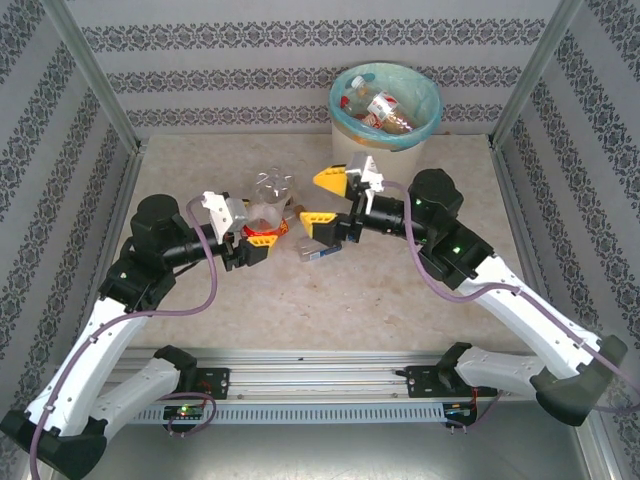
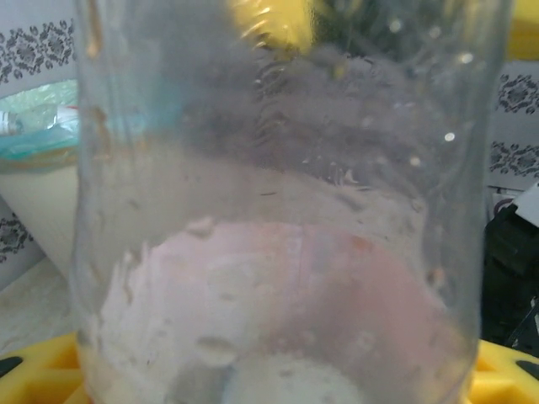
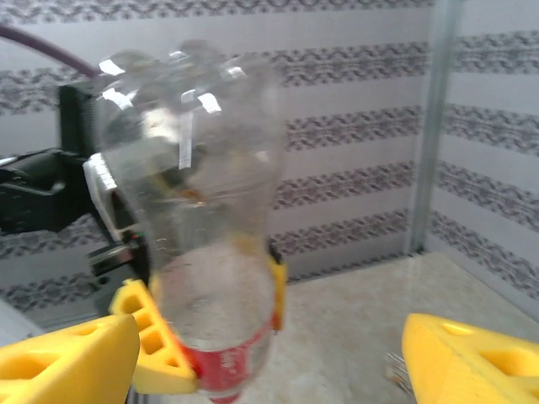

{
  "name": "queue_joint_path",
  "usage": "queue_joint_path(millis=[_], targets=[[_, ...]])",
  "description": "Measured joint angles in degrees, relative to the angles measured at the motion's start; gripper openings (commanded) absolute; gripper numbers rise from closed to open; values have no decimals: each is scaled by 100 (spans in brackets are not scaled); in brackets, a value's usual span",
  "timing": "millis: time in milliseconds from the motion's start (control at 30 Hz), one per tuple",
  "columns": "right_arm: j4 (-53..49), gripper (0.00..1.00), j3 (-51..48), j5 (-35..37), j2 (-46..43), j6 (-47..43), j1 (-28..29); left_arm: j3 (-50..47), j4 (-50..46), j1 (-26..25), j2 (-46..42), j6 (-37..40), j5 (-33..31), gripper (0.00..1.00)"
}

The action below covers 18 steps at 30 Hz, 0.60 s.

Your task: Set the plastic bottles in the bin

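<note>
Left end effector clenched on a clear bottle, base up, red label down at the jaws, at mid tabletop. Right end effector released, fingers spread wide just beside it. Bin at the far edge holds other bottles.
</note>
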Motion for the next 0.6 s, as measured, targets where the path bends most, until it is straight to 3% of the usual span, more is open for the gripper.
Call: queue_joint_path(millis=[233,600], targets=[[216,86,227,-138,389,-212,549,2,254,-15,68,-264,367,57],[798,80,492,-28,1012,-50,815,2,304,-81,17,-302,527,58]])
